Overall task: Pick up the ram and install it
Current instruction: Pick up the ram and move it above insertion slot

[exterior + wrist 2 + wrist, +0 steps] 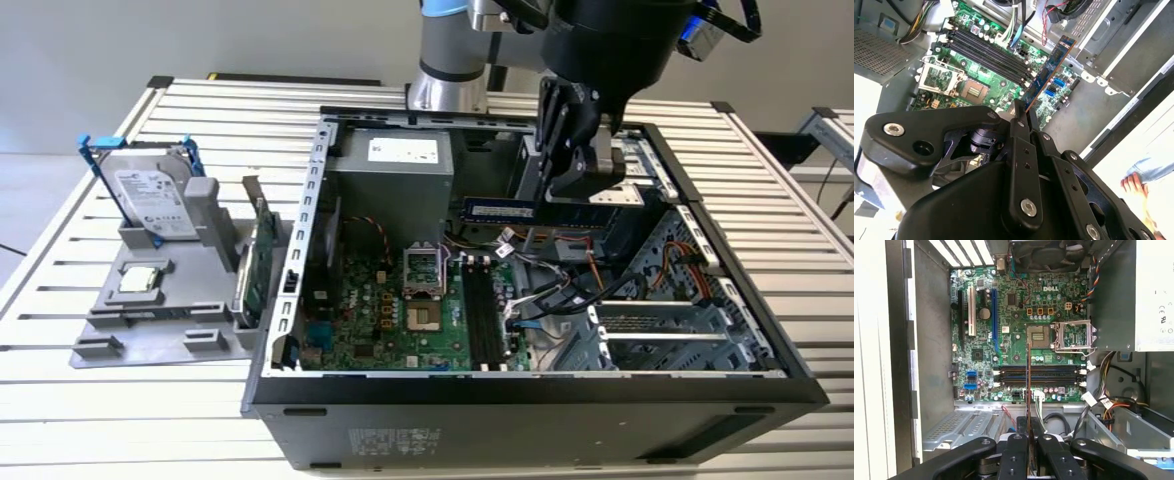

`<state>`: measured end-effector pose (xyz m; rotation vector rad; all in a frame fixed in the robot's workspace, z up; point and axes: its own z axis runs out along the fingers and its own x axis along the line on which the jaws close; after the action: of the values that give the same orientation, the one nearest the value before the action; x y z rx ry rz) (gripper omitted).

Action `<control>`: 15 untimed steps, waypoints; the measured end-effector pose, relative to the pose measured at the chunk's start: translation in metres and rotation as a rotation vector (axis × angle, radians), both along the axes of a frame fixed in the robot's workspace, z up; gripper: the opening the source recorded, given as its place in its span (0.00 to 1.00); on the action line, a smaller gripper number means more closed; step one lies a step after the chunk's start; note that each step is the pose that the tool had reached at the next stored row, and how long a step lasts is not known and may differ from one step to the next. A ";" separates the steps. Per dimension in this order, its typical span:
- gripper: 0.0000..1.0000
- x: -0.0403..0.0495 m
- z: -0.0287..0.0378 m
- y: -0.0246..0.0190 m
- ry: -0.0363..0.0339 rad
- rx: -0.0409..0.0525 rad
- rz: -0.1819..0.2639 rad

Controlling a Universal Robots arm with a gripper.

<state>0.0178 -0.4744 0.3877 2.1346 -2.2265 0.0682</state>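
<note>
My gripper (567, 200) hangs inside the open computer case (287, 300), shut on the middle of the ram (501, 210), a thin blue stick held level above the motherboard (367, 310). In the second wrist view the ram (1051, 70) juts out from between the black fingers (1019, 130). The first wrist view catches the ram (1028, 390) edge-on, rising from the gripper (1028, 440). The black memory slots (481, 315) (986, 52) (1036, 375) lie below it, and the stick runs crosswise to them without touching.
On the exterior view's left, a grey tray (100, 335) holds a hard drive in a blue bracket (147, 190), a processor chip (140, 280) and a green card (260, 245). The power supply (400, 170), loose cables (561, 290) and the drive cage (694, 330) crowd the case. A person's hand (1134, 182) is outside it.
</note>
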 end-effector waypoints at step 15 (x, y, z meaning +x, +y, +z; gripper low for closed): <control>0.00 0.0000 -0.0001 0.0000 0.0000 0.0001 -0.080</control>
<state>0.0179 -0.4743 0.3876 2.0426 -2.3091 0.0645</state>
